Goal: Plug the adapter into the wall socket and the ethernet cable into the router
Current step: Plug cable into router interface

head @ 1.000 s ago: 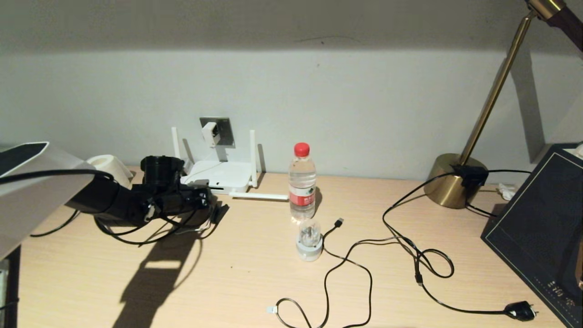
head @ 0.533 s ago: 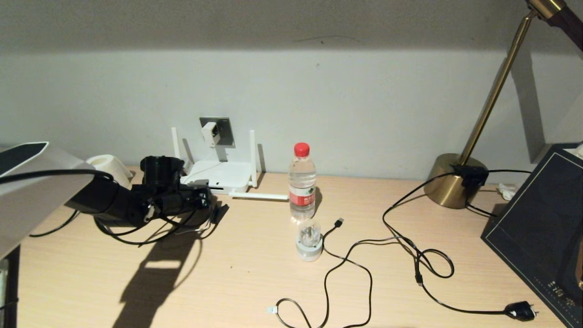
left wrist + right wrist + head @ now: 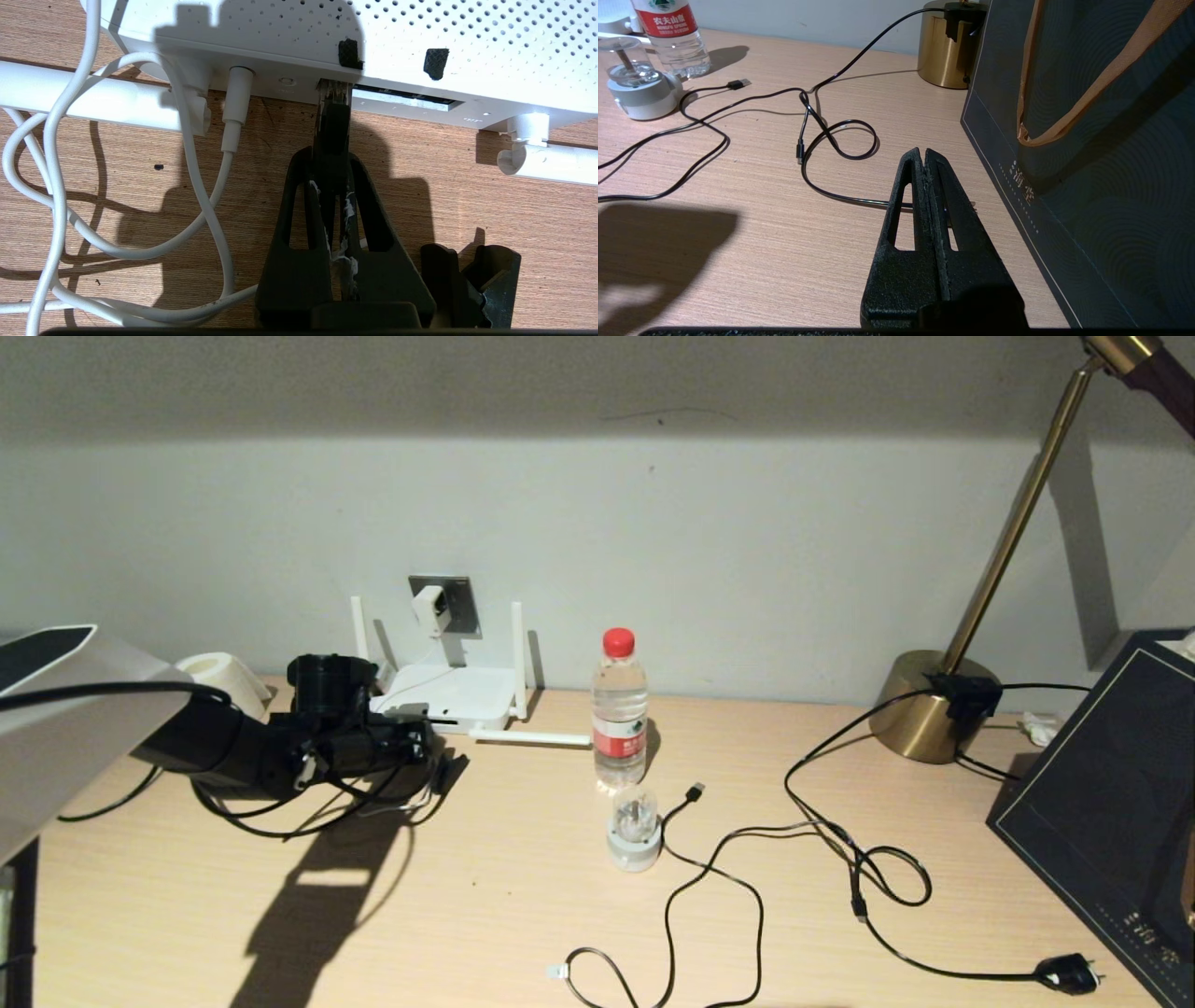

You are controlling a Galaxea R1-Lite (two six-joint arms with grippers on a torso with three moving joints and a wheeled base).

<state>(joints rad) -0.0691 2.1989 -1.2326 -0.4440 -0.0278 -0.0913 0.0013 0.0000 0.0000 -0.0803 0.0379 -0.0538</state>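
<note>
I counted one router (image 3: 299, 42); my left gripper (image 3: 332, 172), reaching down at a slant, pinched one ethernet cable (image 3: 332, 123) at its port; right gripper (image 3: 927, 156) sat closed, empty.

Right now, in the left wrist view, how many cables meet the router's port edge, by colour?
White: 1, the cord plugged into the router.
Black: 1, the ethernet cable, held in the left gripper, clear tip at a port.
Total: 2
</note>
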